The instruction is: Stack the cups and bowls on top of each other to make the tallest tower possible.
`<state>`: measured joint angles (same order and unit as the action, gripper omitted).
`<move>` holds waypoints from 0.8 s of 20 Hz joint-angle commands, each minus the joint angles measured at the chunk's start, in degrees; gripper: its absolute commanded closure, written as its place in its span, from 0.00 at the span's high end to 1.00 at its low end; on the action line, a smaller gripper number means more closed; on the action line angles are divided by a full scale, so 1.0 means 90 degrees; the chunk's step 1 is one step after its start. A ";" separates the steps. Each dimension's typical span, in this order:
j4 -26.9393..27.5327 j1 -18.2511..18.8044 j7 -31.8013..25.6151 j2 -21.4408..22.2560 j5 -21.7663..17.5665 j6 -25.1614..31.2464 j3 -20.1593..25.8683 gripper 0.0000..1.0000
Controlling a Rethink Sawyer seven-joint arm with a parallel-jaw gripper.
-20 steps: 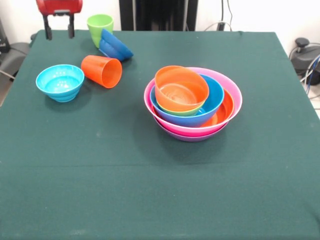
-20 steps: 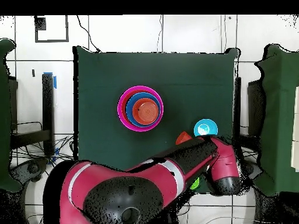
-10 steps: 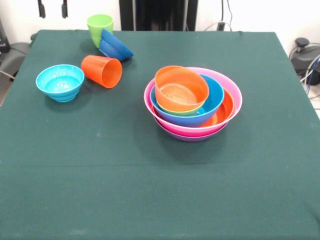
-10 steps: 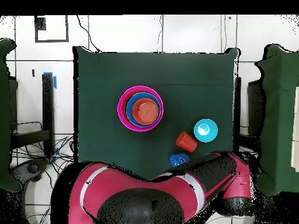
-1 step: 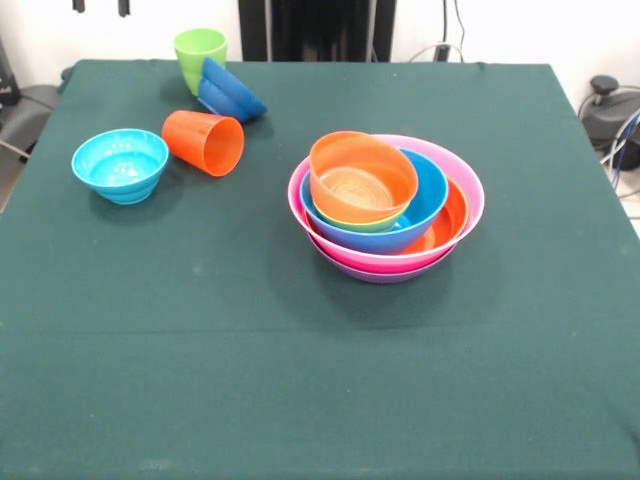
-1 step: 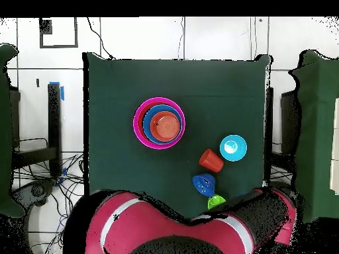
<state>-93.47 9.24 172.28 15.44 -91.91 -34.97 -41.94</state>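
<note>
Since a second ago your gripper (image 5: 99,6) has lifted to the top edge; I cannot tell its state. Your tower (image 5: 386,205) nests bowls in the pink bowl (image 5: 470,190). Orange cup (image 5: 205,142) lies tipped beside the empty light blue bowl (image 5: 120,165).

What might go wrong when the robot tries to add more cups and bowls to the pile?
1. The small orange bowl on top of the tower sits tilted, so anything set on it may slide off.
2. The orange cup lies on its side and could roll away when nudged.
3. The dark blue bowl leans against the lime green cup; lifting one may topple the other.
</note>
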 commanded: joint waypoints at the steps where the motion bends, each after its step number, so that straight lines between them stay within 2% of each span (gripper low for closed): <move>1: -0.0519 -0.0067 -0.2385 0.0282 0.1053 0.0848 0.1152 1.00; 7: -0.0615 -0.0169 -0.2404 0.0238 0.1267 0.0870 0.1070 1.00; 13: -0.0589 -0.0233 -0.2268 0.0160 0.1264 0.0835 0.1046 1.00; 16: -0.0647 -0.0235 -0.2427 0.0154 0.1520 0.0886 0.1059 1.00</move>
<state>-97.46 8.93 163.29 18.14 -82.80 -31.59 -41.93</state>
